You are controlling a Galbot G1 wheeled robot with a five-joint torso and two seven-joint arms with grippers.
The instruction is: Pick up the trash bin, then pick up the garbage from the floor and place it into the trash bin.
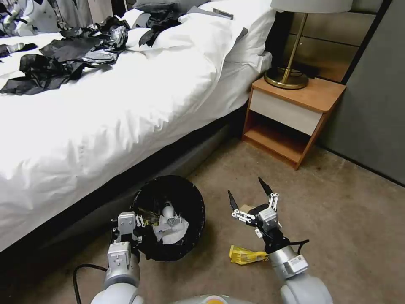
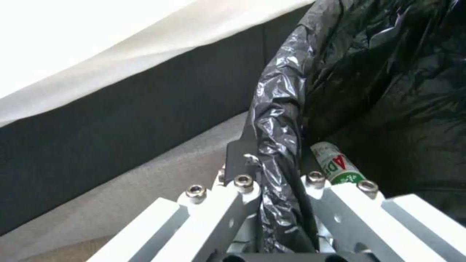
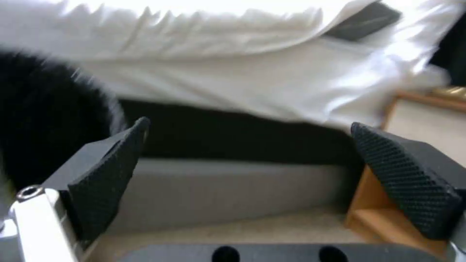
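The trash bin (image 1: 185,198), tilted with its mouth towards me, has a crinkly black liner folded over its rim. My left gripper (image 1: 138,221) is shut on the near rim; in the left wrist view its fingers (image 2: 240,156) pinch the liner-covered rim (image 2: 276,120). In the bin lie a crumpled white tissue (image 1: 173,230) and a small bottle (image 2: 335,163) with a green and red label. My right gripper (image 1: 249,193) hangs open and holds nothing, to the right of the bin. A yellow wrapper (image 1: 247,255) lies on the carpet beside the right arm. A small brown scrap (image 1: 244,207) peeks out behind the right gripper.
A bed (image 1: 105,118) with white covers fills the left, with black plastic bags (image 1: 63,59) strewn on it. A wooden nightstand (image 1: 295,114) with a brass lamp (image 1: 291,63) stands at the back right against a dark wall. Open carpet (image 1: 346,219) lies to the right.
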